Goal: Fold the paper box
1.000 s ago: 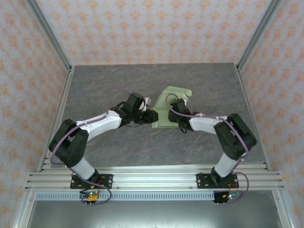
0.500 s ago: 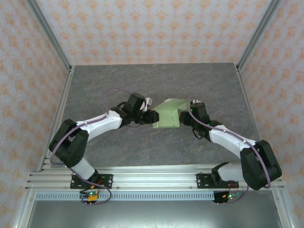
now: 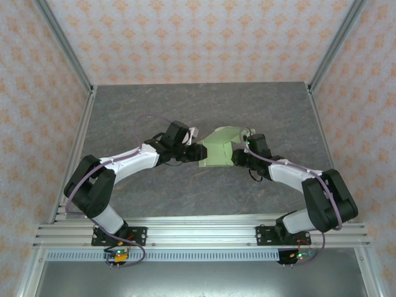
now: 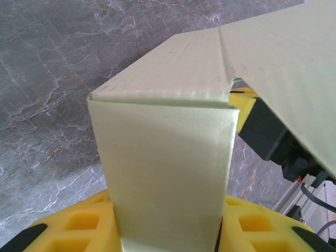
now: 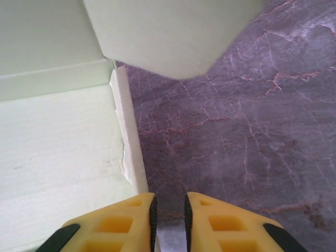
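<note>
Grey marbled table [image 3: 154, 105], patterned walls [image 3: 185, 37]. The paper box [image 3: 218, 150] sat mid-table, half-formed. The left gripper [image 3: 197, 152] clamped one upright wall, likely to steady it. The right gripper [image 5: 169, 203], fingers nearly together and empty, sat just beside the box's right edge, probably to push a flap.

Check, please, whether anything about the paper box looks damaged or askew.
Slightly: in the right wrist view the paper box has a small buckle in its white cut edge, just ahead of the right gripper. The top flap also hangs tilted rather than shut.
</note>
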